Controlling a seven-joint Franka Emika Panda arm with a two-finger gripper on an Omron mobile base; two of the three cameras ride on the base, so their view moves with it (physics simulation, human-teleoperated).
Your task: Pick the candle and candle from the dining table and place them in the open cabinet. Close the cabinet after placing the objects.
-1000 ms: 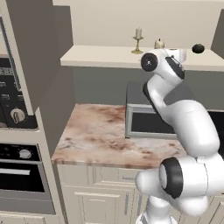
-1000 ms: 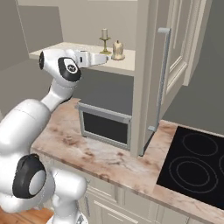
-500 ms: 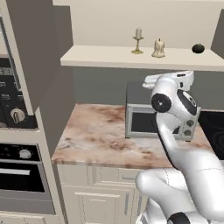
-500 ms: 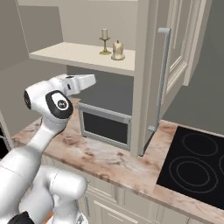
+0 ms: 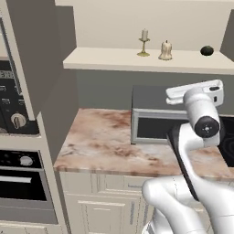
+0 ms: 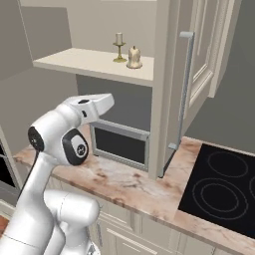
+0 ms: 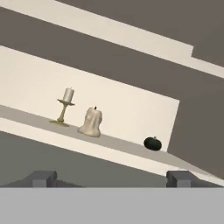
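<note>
Both candles are standing on the cream shelf point(image 5: 105, 61) of the open cabinet. The candle in the brass candlestick point(image 5: 144, 42) is standing upright, and the stubby candle point(image 5: 166, 50) is standing just beside it, on the side toward the cabinet door point(image 6: 196, 74). They are close together, but I cannot tell if they are touching. A small dark round object point(image 5: 206, 50) is lying on the same shelf, well apart from the stubby candle and further toward the door. The door is hanging open beside the shelf, with its long metal bar handle point(image 6: 185, 89) facing the room.

The gripper point(image 7: 111, 177) is hanging below the shelf level, in front of the steel microwave point(image 5: 155, 119), and it is looking up at the shelf. Its jaws are standing wide apart and are holding nothing. The microwave is sitting on the marbled desk point(image 5: 100, 141) under the shelf, and a black cooktop point(image 6: 224, 191) is lying in the desk under the door.
</note>
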